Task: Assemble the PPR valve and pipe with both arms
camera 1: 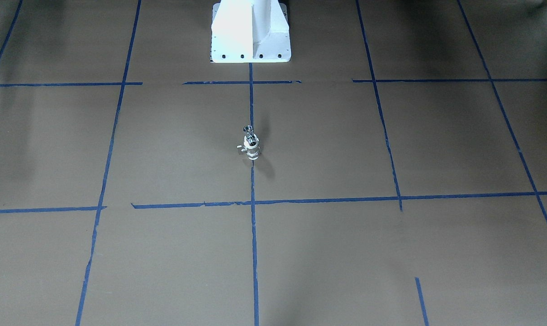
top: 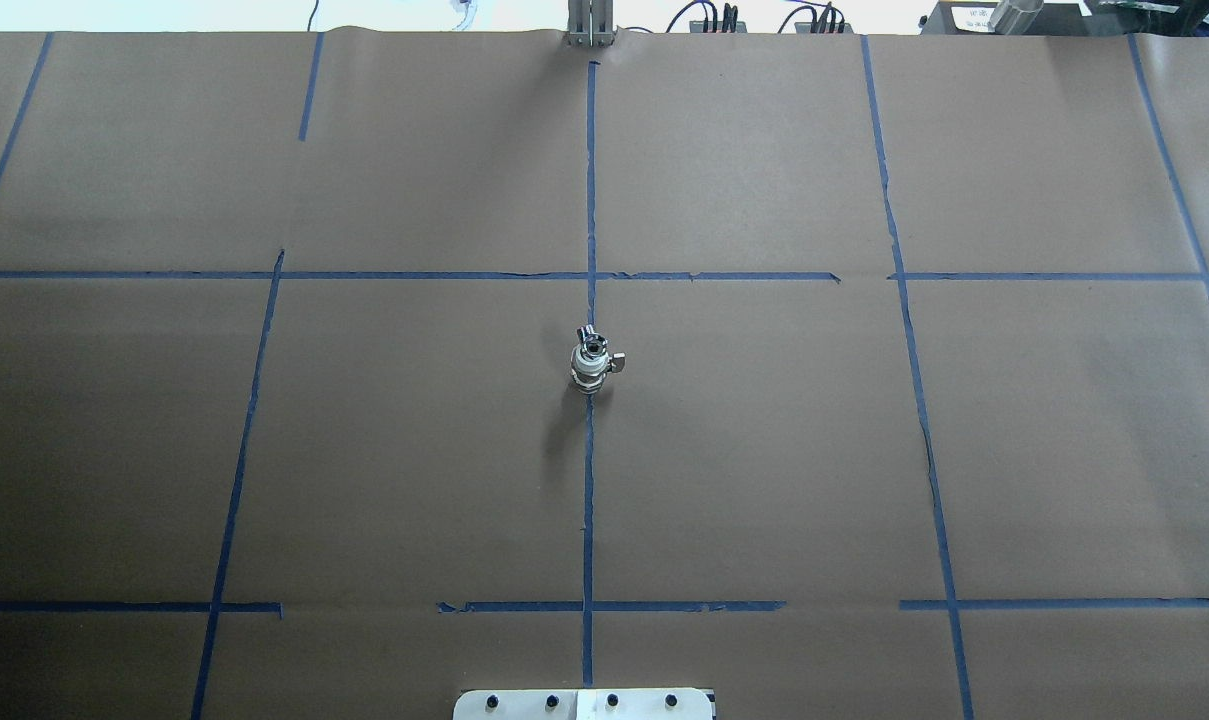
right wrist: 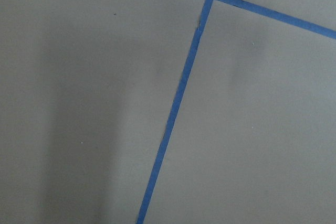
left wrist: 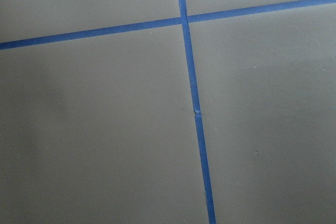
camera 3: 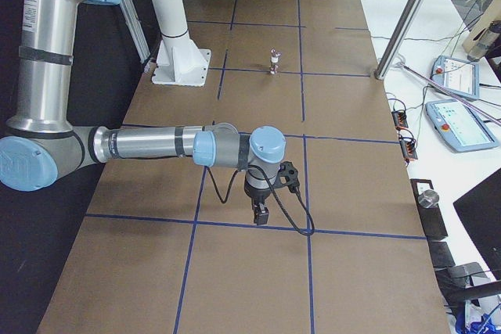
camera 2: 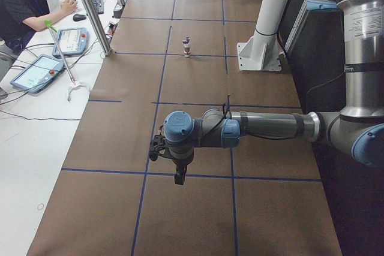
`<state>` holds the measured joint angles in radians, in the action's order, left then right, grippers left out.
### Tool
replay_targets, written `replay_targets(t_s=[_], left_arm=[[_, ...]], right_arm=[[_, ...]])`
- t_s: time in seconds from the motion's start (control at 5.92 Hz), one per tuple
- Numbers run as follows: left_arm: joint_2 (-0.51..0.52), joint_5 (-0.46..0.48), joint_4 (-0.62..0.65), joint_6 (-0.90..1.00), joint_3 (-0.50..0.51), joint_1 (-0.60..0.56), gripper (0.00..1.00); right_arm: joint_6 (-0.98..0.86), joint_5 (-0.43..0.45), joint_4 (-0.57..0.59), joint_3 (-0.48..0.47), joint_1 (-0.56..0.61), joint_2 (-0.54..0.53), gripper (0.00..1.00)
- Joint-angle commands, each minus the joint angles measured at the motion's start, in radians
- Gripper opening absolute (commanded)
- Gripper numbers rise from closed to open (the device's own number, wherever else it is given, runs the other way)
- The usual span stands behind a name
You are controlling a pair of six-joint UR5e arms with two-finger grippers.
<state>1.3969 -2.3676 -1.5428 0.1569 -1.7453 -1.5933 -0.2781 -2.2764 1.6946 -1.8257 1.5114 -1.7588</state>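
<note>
The PPR valve (camera 1: 252,150) stands upright at the middle of the table on the blue centre tape line. The chrome pipe fitting (camera 1: 248,130) sits on top of it, and the two look joined. The pair also shows in the overhead view (top: 593,362) and small in both side views (camera 2: 186,46) (camera 3: 274,61). Both arms are far from it, out toward the table's two ends. The left gripper (camera 2: 179,178) hangs over the paper at the left end, and the right gripper (camera 3: 260,214) at the right end. I cannot tell whether either is open or shut. Both wrist views show only paper and tape.
The white pedestal (camera 1: 250,31) stands at the robot's side of the table. A metal pole (camera 2: 90,10) rises at the far edge. An operator (camera 2: 27,1) sits beyond it, with tablets (camera 2: 37,71) and cables beside the table. Blue tape lines grid the brown paper.
</note>
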Motion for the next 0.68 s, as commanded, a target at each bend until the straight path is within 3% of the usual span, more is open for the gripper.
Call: replay_targets(t_s=[0.0,0.51], left_arm=[[-0.057,0.002,0.001,0.0,-0.011,-0.007,1.0],[-0.065,0.005,0.009,0.003,0.009,-0.007,1.0]], right_arm=[[0.008,-0.012,-0.009,0.0,0.003,-0.01,1.0],[0.008,-0.032,-0.009,0.0,0.003,-0.01,1.0]])
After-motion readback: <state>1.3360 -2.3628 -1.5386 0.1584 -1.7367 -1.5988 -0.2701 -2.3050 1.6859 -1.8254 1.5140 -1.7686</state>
